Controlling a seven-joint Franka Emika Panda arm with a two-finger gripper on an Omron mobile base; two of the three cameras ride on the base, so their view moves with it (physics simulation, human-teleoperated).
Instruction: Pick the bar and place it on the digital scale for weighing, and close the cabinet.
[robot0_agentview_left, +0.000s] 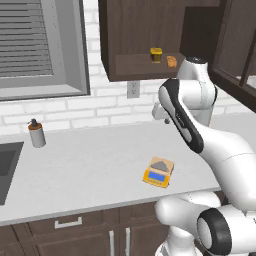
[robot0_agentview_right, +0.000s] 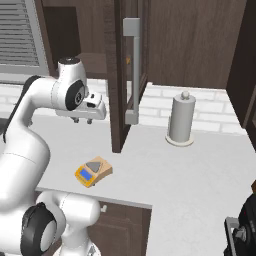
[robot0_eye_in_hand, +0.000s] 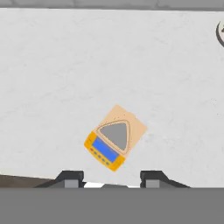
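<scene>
The bar (robot0_agentview_left: 171, 61) lies on the inner shelf of the open cabinet (robot0_agentview_left: 135, 30), to the right of a small yellow jar (robot0_agentview_left: 156, 54). The cabinet's glass door (robot0_agentview_right: 120, 75) stands swung out over the counter, its silver handle (robot0_agentview_right: 134, 70) facing me. On the counter the digital scale (robot0_agentview_left: 158, 172) (robot0_agentview_right: 93, 171) (robot0_eye_in_hand: 114, 138) sits with nothing on its grey plate. My gripper (robot0_agentview_right: 82, 120) (robot0_eye_in_hand: 110, 177) hangs above the counter, pointing down over the scale, well below the shelf. It is open, with nothing between the fingertips.
A soap dispenser (robot0_agentview_left: 36, 133) stands at the left by the sink (robot0_agentview_left: 7, 170). A paper towel holder (robot0_agentview_right: 180, 120) is on the counter to the right of the open door. A wall outlet (robot0_agentview_left: 133, 89) sits under the cabinet. Dark drawers run below the counter edge.
</scene>
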